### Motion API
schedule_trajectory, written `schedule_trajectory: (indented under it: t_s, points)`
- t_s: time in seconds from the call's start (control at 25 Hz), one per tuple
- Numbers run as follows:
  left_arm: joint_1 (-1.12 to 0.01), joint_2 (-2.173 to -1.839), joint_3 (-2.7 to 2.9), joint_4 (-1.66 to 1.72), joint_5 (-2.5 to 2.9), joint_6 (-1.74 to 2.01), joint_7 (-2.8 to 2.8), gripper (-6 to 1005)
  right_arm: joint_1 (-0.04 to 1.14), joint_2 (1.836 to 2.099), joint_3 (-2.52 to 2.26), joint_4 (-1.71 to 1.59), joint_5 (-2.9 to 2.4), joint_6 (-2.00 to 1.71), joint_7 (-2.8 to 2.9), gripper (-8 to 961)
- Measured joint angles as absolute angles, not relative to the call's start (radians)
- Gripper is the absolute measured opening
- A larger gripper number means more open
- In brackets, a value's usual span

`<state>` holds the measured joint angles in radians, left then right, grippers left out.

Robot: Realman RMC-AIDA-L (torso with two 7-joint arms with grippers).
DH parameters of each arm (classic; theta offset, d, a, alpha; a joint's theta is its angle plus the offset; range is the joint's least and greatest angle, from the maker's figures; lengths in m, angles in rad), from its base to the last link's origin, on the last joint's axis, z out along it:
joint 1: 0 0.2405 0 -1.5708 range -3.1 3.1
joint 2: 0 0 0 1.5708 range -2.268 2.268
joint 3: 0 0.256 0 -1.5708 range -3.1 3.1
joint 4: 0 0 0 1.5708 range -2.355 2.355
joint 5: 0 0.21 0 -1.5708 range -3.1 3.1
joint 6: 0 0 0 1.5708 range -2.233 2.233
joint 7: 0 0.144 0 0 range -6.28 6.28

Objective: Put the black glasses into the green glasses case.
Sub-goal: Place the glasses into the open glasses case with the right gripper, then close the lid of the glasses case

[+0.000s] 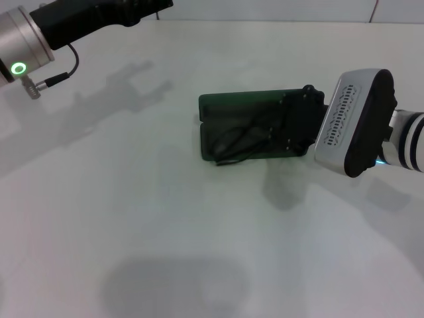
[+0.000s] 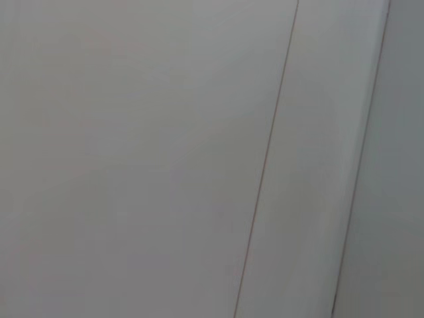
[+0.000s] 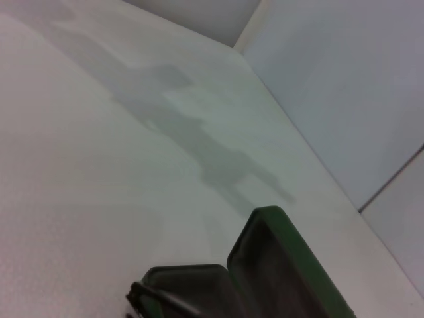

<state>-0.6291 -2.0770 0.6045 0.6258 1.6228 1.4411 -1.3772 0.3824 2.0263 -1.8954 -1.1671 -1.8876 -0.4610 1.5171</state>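
Near the middle of the desk [image 1: 132, 218], the green glasses case [image 1: 238, 106] is seen lying open, with the black glasses [image 1: 242, 140] resting in its lower half. The right hand [image 1: 295, 126] is held over the case's right end; whether it is clenched or released cannot be told. The left hand is kept parked at the far left corner, in sight. The glasses should be settled fully inside, temples tucked within the rim.

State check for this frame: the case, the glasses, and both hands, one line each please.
green glasses case: open, lid up, lying on the table.
black glasses: lying in the case's lower half.
right hand: over the case's right end; grip not discernible.
left hand: in view, arm raised at far left.
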Motion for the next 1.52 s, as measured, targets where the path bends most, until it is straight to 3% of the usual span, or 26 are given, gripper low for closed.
schedule_trajectory:
  t_s: [0.24,0.92,1.52]
  points:
    - [-0.63,-2.078,0.605,0.626,1.622,1.442,-1.377,825,0.384,2.026,-1.893,-1.163,-1.883,-0.46,1.519,378]
    - [-0.622,-2.079,0.606,0.626,1.619,1.439,-1.37,826,0.381,2.018,-1.788,-1.204,-1.828,-0.683,1.474,373]
    - [-0.598,-2.085,0.606,0.622,1.618,1.444,-1.362,826,0.498,2.024,-1.719,-1.256,-2.139,-0.909,1.479,368]
